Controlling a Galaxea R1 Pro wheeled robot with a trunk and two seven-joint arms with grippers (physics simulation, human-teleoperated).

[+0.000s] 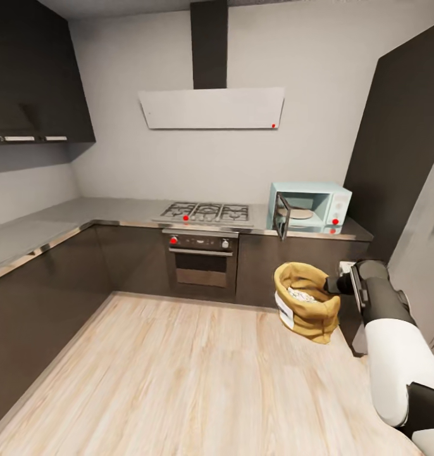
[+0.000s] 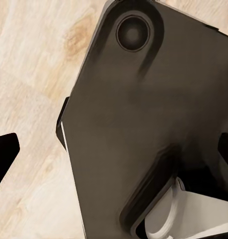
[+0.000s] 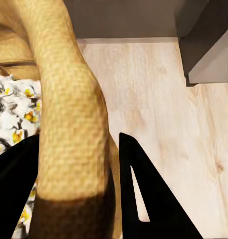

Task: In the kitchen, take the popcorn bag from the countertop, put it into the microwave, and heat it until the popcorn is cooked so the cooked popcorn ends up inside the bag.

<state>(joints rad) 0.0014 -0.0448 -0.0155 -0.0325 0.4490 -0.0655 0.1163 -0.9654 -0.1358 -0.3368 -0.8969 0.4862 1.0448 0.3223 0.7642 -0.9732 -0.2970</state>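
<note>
My right gripper (image 3: 76,199) clenched on rolled rim of popcorn bag (image 1: 305,303); one finger inside sack, one outside. Bag held in air over wood floor (image 1: 179,367), below countertop (image 1: 116,212) level, popcorn (image 3: 11,112) visible inside. Microwave (image 1: 310,208) ahead on counter, door (image 1: 281,216) open. My left gripper (image 2: 4,154): cannot tell state, dark robot panel (image 2: 143,124) in front. Step: carry bag to microwave. Do well: keep bag upright, lift above counter edge first, approach cavity straight, clear of open door.
</note>
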